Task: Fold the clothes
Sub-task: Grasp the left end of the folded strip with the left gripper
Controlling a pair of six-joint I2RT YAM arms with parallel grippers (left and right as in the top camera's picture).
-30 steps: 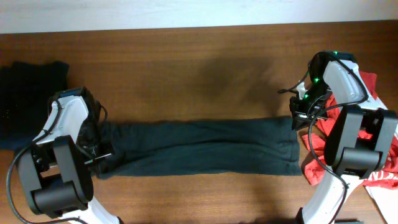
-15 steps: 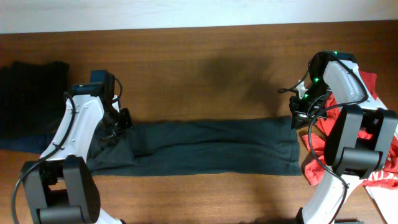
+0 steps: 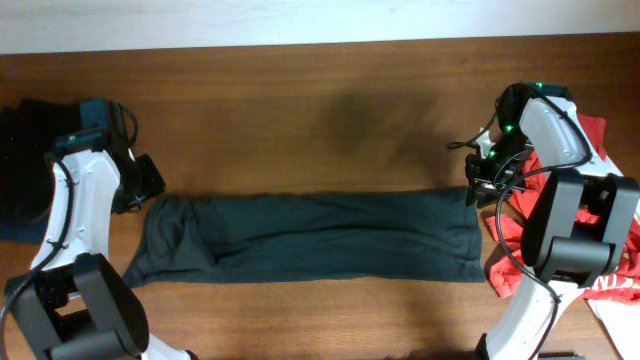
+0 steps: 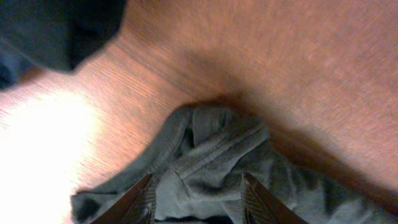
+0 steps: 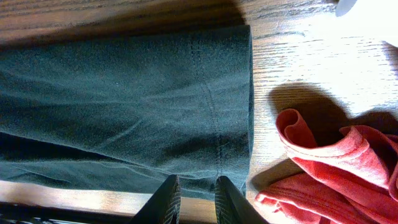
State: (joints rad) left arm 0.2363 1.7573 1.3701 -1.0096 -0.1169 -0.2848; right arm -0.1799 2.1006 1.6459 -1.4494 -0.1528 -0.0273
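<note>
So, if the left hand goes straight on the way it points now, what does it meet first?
Most likely the bunched end of the charcoal garment: the left hand points straight at it. The gap to it is unclear.

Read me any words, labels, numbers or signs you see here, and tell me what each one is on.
No text can be read.
The red garment: white marks, too small and cut off to read.
The dark garment: plain, no print or label showing.
</note>
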